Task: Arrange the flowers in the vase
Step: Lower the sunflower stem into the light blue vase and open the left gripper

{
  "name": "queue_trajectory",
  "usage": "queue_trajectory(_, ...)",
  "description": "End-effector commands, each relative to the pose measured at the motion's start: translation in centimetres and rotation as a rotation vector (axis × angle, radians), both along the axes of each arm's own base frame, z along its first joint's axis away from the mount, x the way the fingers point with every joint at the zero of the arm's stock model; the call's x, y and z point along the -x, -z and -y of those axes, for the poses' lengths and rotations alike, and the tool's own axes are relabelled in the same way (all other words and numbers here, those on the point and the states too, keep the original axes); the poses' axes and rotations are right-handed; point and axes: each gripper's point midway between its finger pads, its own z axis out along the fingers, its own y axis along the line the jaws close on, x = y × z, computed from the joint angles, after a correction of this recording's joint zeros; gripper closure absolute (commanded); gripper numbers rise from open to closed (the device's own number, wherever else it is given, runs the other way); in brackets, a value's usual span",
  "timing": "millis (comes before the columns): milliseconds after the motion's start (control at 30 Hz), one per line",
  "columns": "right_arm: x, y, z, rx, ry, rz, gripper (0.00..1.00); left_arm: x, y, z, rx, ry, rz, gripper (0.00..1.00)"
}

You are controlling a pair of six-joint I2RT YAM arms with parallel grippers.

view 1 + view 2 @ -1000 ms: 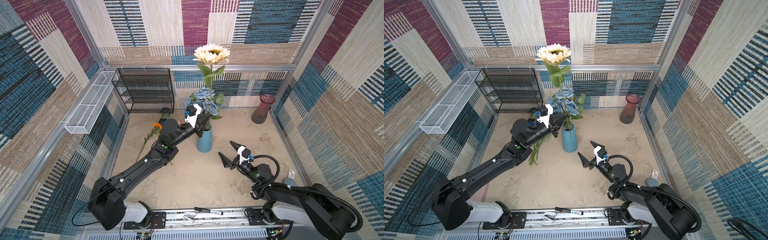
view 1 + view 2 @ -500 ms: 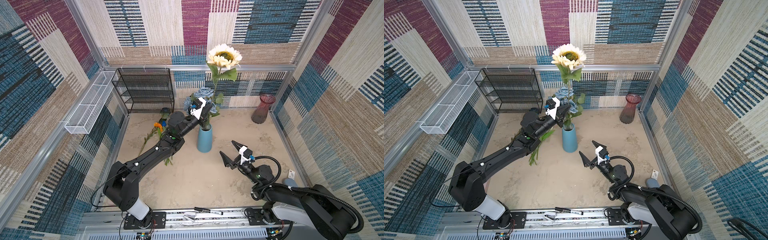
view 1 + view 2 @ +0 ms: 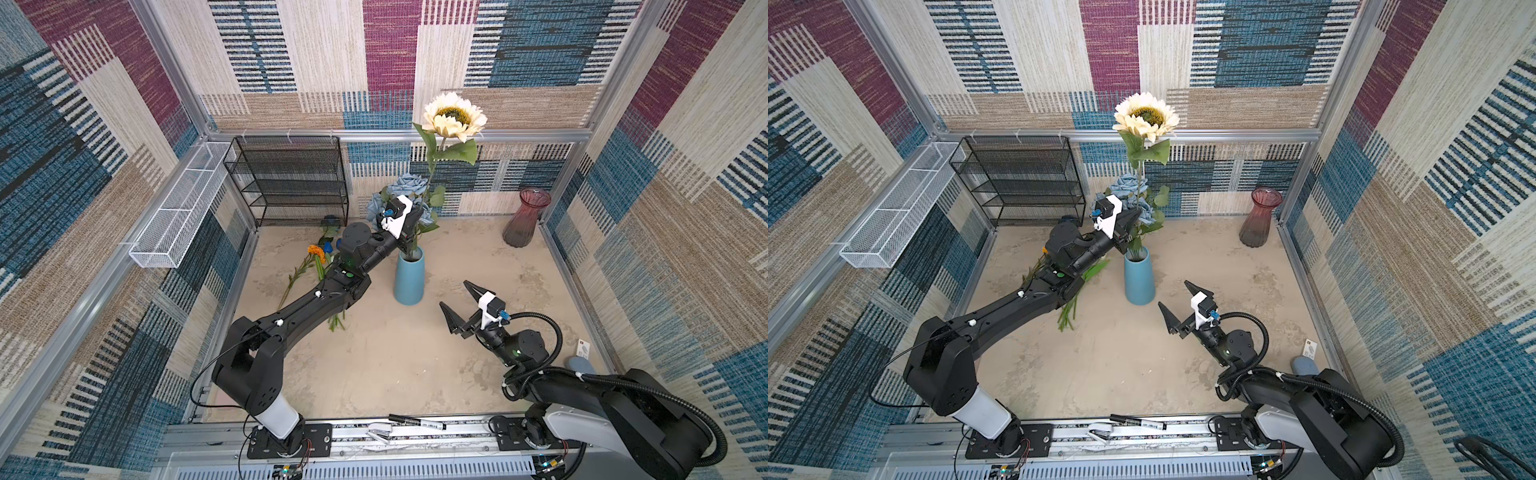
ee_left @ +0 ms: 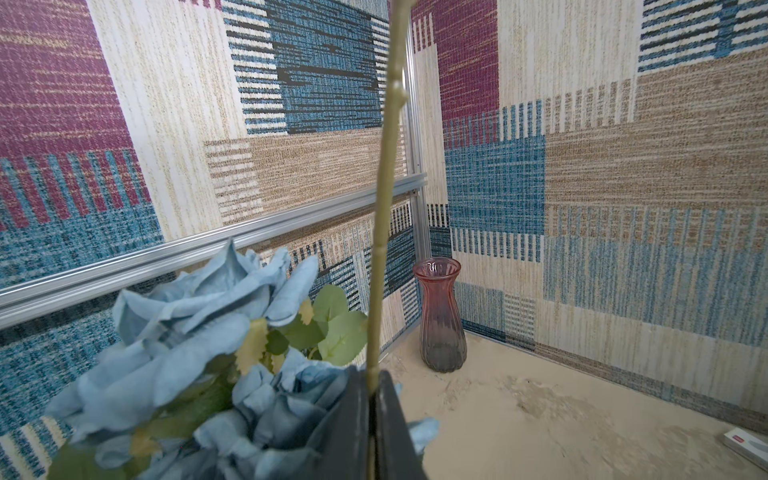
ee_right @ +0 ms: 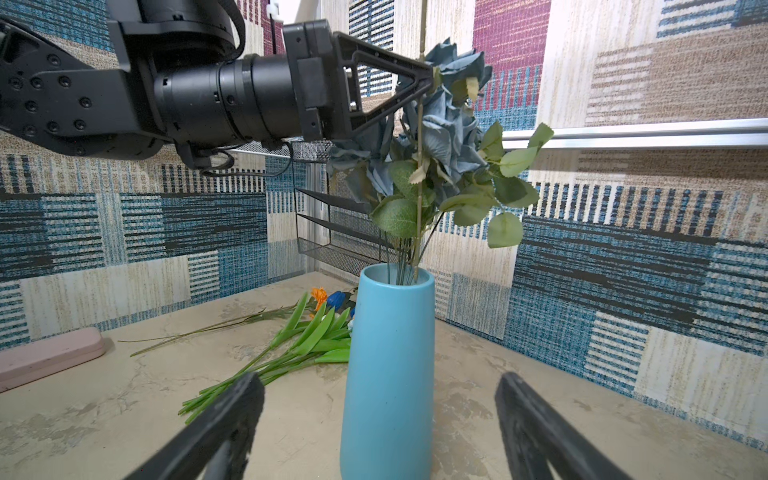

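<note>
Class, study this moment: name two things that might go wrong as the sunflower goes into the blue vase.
The sunflower is tall and top-heavy; released by the left tool, it may tip the narrow blue vase, which the open right tool is not steadying.
The left arm crosses above the tulips on the table; withdrawing low could drag them.

We see walls (image 3: pixel 316 50) with blue, purple and tan patches all around. A black wire shelf (image 3: pixel 291 178) stands at the back, left of the middle. A white wire basket (image 3: pixel 178 208) hangs on the left wall. The table (image 3: pixel 395 365) is sandy beige.
</note>
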Motion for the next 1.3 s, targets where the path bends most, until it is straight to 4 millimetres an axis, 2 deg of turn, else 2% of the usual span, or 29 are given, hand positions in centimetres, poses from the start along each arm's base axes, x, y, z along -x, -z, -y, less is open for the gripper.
queue_trajectory(0, 0.1, -0.6, 0.1, -0.010, 0.006, 0.029, 0.09, 0.3, 0.0, 0.0, -0.008, 0.007, 0.040, 1.00)
queue_trajectory(567, -0.3, 0.0, -0.6, 0.002, -0.015, 0.004, 0.09, 1.0, 4.0, -0.4, 0.023, 0.022, -0.059, 1.00)
queue_trajectory(600, -0.4, 0.0, -0.6, 0.002, -0.015, 0.004, 0.09, 1.1, 4.2, -0.4, 0.021, 0.025, -0.062, 0.94)
queue_trajectory(700, -0.5, 0.2, -0.6, 0.006, -0.014, 0.000, 0.09, 1.4, 4.0, -0.5, 0.024, 0.030, -0.065, 0.91)
queue_trajectory(833, -0.5, 0.2, -0.7, 0.006, -0.018, -0.001, 0.09, 1.4, 3.9, -0.5, 0.008, 0.026, -0.079, 0.79)
queue_trajectory(1100, -0.4, 0.1, -0.8, 0.007, -0.022, 0.000, 0.09, 1.6, 3.5, -0.9, 0.012, 0.016, -0.090, 0.74)
queue_trajectory(1167, -0.5, 0.1, -0.8, 0.007, -0.023, -0.001, 0.09, 1.7, 3.3, -1.1, 0.016, 0.013, -0.098, 0.68)
queue_trajectory(1233, -0.5, 0.1, -0.8, 0.007, -0.023, -0.002, 0.09, 2.1, 3.0, -1.2, 0.011, 0.017, -0.102, 0.66)
queue_trajectory(1267, -0.5, 0.2, -0.8, 0.008, -0.022, -0.002, 0.09, 2.3, 2.9, -1.3, 0.010, 0.018, -0.106, 0.62)
